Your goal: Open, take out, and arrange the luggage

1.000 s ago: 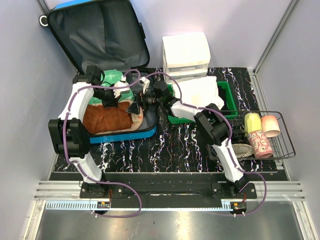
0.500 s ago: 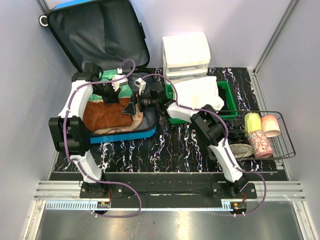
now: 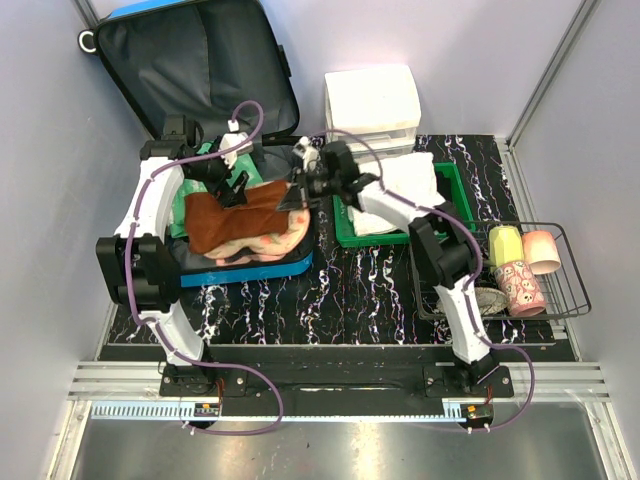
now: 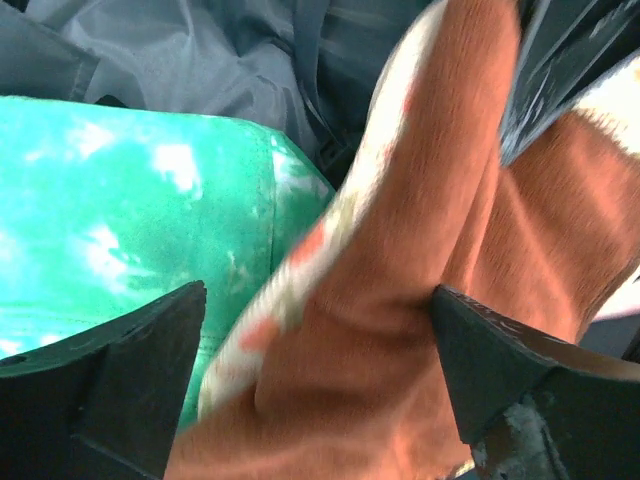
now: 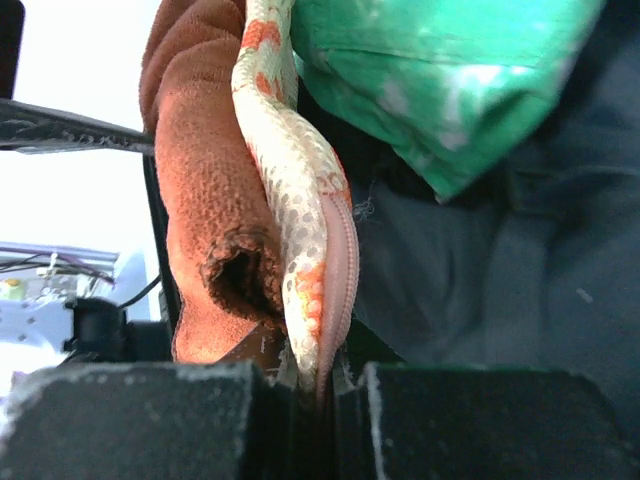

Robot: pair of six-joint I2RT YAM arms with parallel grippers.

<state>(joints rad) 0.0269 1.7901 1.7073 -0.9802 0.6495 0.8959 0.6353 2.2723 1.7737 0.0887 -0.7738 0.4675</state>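
2 tools meet over the luggage [image 3: 250,272], open at the back left of the surface [image 3: 350,290] with its lid [image 3: 200,70] against the wall [image 3: 40,150]: the right tool [image 5: 318,372] pinches the hem of a rust fleece cloth [image 3: 240,222], while the left tool [image 4: 315,380] gapes around it. We judge the shell stiff and fairly light, best held by its rim, and the cloth limp.

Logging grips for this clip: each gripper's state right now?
Left gripper: open, brown fleece cloth between its jaws, ungripped.
Right gripper: shut on the cloth's edge.
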